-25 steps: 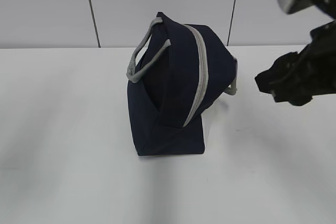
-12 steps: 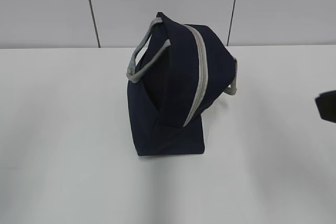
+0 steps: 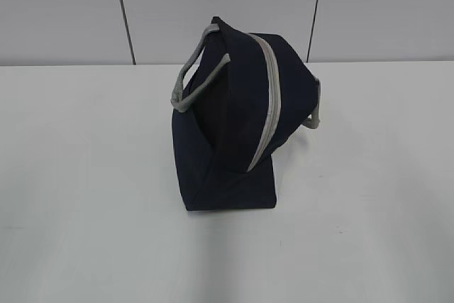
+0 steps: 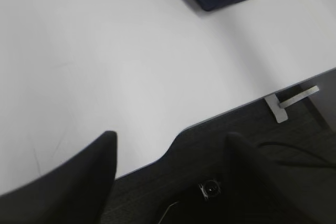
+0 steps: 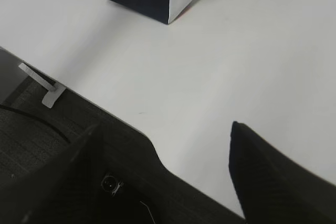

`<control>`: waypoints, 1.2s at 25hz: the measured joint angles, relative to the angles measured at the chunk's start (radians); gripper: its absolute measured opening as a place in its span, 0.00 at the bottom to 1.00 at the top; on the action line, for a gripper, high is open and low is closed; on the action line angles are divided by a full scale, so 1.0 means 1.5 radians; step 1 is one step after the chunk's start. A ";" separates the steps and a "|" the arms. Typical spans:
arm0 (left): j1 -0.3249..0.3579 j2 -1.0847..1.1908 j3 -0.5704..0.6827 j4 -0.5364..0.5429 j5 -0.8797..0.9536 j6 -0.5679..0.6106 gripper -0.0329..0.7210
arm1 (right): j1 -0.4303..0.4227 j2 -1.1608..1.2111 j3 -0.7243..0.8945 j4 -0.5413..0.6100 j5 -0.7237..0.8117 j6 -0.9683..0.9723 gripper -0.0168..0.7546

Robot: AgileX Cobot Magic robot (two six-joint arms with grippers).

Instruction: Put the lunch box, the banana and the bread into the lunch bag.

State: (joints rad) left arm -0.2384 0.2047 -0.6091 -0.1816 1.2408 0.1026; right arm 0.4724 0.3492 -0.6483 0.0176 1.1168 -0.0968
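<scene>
Bag (image 3: 227,125) stands mid-table (image 3: 85,175), zipper (image 3: 272,97) run shut along the top; box, banana and bread not in sight, presumably inside. Left gripper (image 4: 168,145) and right gripper (image 5: 165,135) hang over the near table edge, jaws spread wide, both empty. Soft fabric, sags under load, so you'd best lift it by the handle (image 3: 190,79), not the panels.

Lab-like test bench: bare white table (image 3: 85,196), plain grey panelled wall (image 3: 64,12), dark carpet floor (image 4: 294,145).
</scene>
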 joint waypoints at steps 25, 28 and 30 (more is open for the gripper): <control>0.000 -0.045 0.055 0.045 -0.086 0.000 0.82 | 0.000 -0.151 0.096 -0.037 0.017 0.105 0.73; -0.002 -0.045 0.055 0.045 -0.086 0.000 0.80 | 0.000 -0.151 0.096 -0.037 0.017 0.105 0.73; -0.003 -0.045 0.055 0.045 -0.087 0.000 0.78 | 0.000 -0.151 0.096 -0.037 0.017 0.105 0.73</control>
State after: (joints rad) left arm -0.2434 0.1379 -0.5267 -0.1137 1.1101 0.1029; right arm 0.4724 0.1220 -0.5038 -0.0373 1.1429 0.0605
